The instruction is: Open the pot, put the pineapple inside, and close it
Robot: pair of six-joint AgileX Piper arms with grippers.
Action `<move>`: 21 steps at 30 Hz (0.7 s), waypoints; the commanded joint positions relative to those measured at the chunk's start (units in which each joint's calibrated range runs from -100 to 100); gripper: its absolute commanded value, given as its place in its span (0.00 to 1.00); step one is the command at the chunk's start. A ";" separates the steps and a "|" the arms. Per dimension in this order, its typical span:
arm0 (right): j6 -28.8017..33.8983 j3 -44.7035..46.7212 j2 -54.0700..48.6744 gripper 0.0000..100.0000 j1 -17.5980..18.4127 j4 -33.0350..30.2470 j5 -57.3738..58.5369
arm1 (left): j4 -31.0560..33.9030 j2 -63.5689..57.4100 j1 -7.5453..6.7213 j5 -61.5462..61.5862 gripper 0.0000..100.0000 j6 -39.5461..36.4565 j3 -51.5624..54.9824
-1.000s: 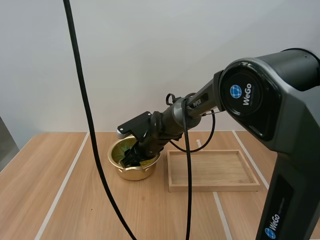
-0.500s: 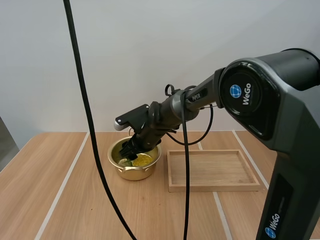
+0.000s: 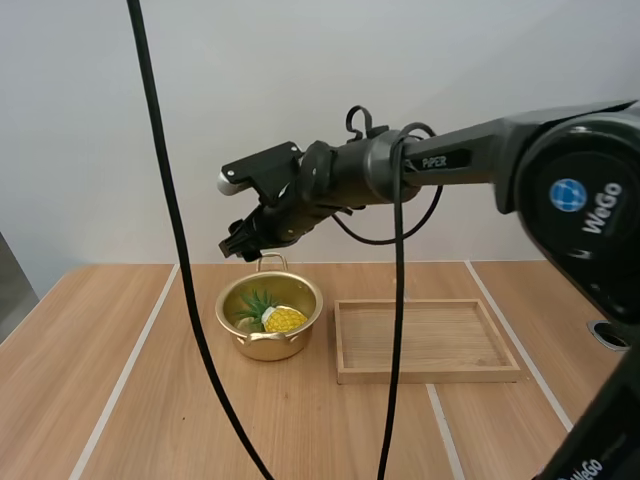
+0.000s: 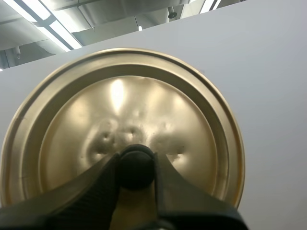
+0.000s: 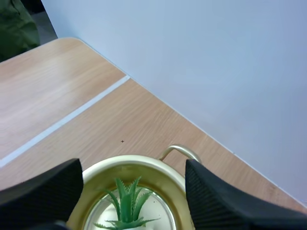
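Right gripper, fingers apart, is hovering over the golden metal pot containing the yellow pineapple; left gripper is clamping the round golden lid for closing.

Bright, even light with faint shadows; a soft glare patch (pale, above centre) sits on the lid.

Pot cut off by frame edge; pineapple body cut off, leaves showing; lid rim partly behind left pincer.
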 commanded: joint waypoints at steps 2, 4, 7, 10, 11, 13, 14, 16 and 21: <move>-0.33 -0.38 -6.52 1.00 -0.10 -0.24 0.76 | -0.38 -0.40 0.00 -2.01 0.00 -0.41 -0.51; -0.33 -0.38 -9.25 1.00 -0.10 -1.40 0.84 | -0.38 -0.40 0.00 -2.01 0.00 -0.41 -0.51; -0.33 -0.38 -13.55 1.00 -0.68 -2.65 2.46 | -0.38 -0.40 0.00 -2.01 0.00 -0.41 -0.51; -0.23 -0.38 -17.12 1.00 -2.40 -2.65 4.46 | -0.38 -0.40 0.00 -2.01 0.00 -0.41 -0.51; 0.02 -0.38 -18.27 1.00 -3.16 -2.65 4.88 | -0.38 -0.40 0.00 -2.01 0.00 -0.41 -0.51; 1.27 -0.38 -20.11 1.00 -4.61 -2.65 5.83 | -0.38 -0.40 0.00 -2.01 0.00 -0.41 -0.51; 1.76 -0.38 -21.00 1.00 -5.44 -2.65 6.26 | -0.38 -0.40 0.00 -2.01 0.00 -0.41 -0.51; 2.48 -0.38 -22.83 1.00 -6.95 -2.65 7.23 | -0.38 -0.40 0.00 -2.01 0.00 -0.41 -0.51; 4.96 -0.38 -27.23 1.00 -10.63 -2.53 8.56 | -0.38 -0.40 0.00 -2.01 0.00 -0.41 -0.51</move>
